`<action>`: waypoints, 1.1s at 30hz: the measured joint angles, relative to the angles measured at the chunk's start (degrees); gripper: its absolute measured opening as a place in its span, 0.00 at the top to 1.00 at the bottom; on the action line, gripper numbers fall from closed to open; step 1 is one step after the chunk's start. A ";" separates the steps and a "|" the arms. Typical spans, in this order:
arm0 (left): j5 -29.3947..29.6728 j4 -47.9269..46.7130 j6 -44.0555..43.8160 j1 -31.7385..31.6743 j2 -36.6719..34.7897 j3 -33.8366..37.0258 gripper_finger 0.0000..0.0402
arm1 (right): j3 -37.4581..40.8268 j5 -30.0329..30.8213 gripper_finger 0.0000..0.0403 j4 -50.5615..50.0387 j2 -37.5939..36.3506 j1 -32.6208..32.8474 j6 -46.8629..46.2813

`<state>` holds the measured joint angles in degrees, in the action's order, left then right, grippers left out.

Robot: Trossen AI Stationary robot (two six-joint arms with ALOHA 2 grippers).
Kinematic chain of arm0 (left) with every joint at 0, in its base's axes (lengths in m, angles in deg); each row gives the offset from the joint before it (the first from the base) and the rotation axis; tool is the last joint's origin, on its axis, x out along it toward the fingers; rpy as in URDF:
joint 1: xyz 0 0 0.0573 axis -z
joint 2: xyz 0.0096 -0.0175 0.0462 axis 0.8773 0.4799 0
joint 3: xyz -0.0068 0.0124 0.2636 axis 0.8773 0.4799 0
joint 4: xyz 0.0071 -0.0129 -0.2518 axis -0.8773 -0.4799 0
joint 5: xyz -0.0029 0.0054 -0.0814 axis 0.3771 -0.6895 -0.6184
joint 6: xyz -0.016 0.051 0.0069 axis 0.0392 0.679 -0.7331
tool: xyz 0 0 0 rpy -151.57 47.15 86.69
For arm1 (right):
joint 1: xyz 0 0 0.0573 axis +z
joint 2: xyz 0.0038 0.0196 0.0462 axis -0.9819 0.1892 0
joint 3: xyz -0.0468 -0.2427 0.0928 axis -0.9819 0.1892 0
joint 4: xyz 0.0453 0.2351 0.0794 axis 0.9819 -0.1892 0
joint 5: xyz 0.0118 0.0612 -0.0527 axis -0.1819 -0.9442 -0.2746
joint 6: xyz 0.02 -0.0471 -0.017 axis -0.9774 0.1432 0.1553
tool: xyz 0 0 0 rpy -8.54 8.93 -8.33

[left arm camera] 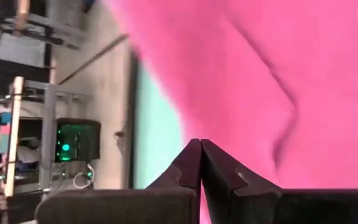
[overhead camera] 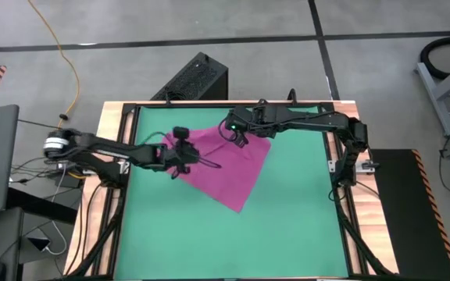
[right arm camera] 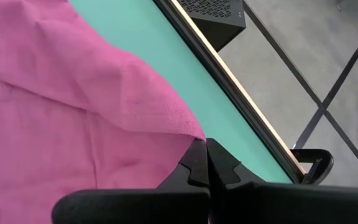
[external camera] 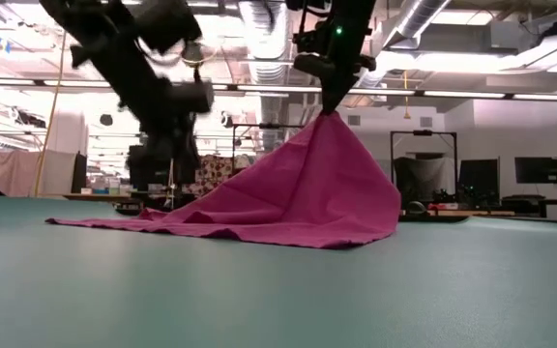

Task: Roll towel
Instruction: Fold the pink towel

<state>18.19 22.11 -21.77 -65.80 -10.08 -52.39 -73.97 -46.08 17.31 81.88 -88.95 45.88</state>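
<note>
On the green table [overhead camera: 287, 226], towel [overhead camera: 229, 168] lay tented, right gripper [external camera: 329, 108] pinched its raised corner, left gripper [left arm camera: 201, 146] closed at its edge, workshop behind.

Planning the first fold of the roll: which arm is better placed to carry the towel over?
Probably the right. Its gripper is shut on the towel's corner, lifted off the table, cloth tented beneath. The left gripper is shut low at the opposite edge.

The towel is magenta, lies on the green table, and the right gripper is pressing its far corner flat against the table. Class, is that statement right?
One point is wrong. The right gripper is not pressing the corner flat: shut on the towel, it holds that corner up off the green table, so the cloth hangs like a tent. The low view shows this. The towel is magenta and otherwise rests on the table.
</note>
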 joint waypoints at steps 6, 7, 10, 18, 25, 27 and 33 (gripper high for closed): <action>-20.55 2.40 -6.34 -9.43 -8.44 3.54 1.00 | 0.00 -2.48 1.00 0.76 0.00 -2.96 -1.22; -25.59 3.64 -7.28 -10.99 -9.20 4.53 1.00 | 0.00 -3.71 1.00 1.03 0.00 -3.71 -1.40; -33.23 7.82 -8.61 -13.96 -9.14 7.83 1.00 | 0.00 -5.26 1.00 2.06 0.00 -5.55 -1.15; -32.89 14.34 -9.66 -14.83 -3.11 13.03 1.00 | -0.02 -7.62 0.99 5.92 2.09 -12.38 -0.15; -33.08 13.23 -16.40 -13.91 2.68 12.99 1.00 | 0.02 -8.84 0.84 8.40 10.49 -17.98 3.95; -33.07 12.92 -17.83 -13.26 4.45 12.99 1.00 | 0.04 -8.84 0.79 9.28 12.31 -19.03 5.88; -32.12 10.34 -24.64 -9.95 8.16 12.70 1.00 | 0.00 -6.56 0.70 15.38 11.23 -20.74 12.65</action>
<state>-13.92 32.46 -46.41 -75.74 -1.92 -39.68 -73.97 -52.64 32.69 93.12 -109.69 58.54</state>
